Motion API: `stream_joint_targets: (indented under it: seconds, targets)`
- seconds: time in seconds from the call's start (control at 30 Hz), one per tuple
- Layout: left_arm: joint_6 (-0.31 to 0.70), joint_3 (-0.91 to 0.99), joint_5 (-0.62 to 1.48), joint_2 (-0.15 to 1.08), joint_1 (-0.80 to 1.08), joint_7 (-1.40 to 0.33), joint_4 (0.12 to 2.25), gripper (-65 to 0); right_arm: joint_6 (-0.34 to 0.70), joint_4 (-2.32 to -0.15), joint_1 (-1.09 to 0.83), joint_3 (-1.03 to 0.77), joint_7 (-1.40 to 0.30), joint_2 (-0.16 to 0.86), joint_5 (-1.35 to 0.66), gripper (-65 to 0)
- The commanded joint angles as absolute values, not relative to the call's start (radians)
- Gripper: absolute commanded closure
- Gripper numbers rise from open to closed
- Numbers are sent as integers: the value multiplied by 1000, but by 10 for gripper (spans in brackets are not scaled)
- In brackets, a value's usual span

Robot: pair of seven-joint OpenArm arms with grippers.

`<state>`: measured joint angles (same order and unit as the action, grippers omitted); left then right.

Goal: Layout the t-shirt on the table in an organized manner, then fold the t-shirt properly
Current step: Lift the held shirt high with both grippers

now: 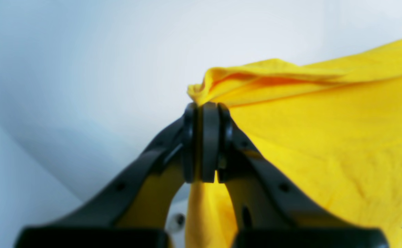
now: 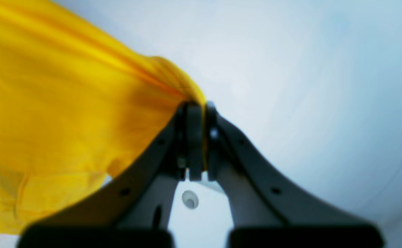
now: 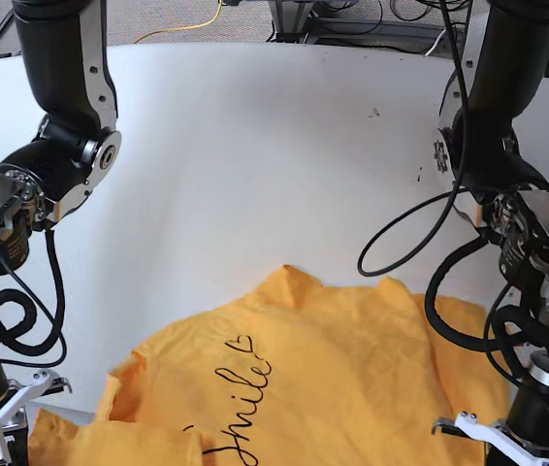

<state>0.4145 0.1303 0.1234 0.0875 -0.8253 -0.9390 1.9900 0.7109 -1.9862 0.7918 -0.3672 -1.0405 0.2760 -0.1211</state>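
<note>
The orange-yellow t-shirt (image 3: 333,379) is spread at the near side of the white table (image 3: 255,146), with black script print (image 3: 245,383) facing up. In the left wrist view my left gripper (image 1: 204,106) is shut on a bunched edge of the t-shirt (image 1: 325,131), which stretches away to the right. In the right wrist view my right gripper (image 2: 197,106) is shut on another edge of the t-shirt (image 2: 66,113), which stretches to the left. The base view cuts off both grippers' fingers at its bottom edge.
The right arm (image 3: 56,165) rises at the base view's left, the left arm (image 3: 493,146) with a looping black cable (image 3: 401,243) at its right. Small dark scuffs (image 3: 375,113) mark the far tabletop. A round grey grommet (image 2: 190,199) lies below the right gripper, another grommet (image 1: 179,219) below the left.
</note>
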Motion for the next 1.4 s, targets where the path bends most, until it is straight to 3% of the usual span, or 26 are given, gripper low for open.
stream_joint_targets:
  seconds: [0.0,0.57,1.37]
  targets:
    - [398,134,108,96,-911,-911,2005,0,698,-1983,854,-363,-1032,308,-107,0]
    - [398,130,111,150,-1210,-954,1963,0,698,-1850,1124,-243,-1056,404,-107,0]
    - [400,128,113,179,-1434,-954,1801,0,698,-1670,1448,-64,-1049,518,-107,0]
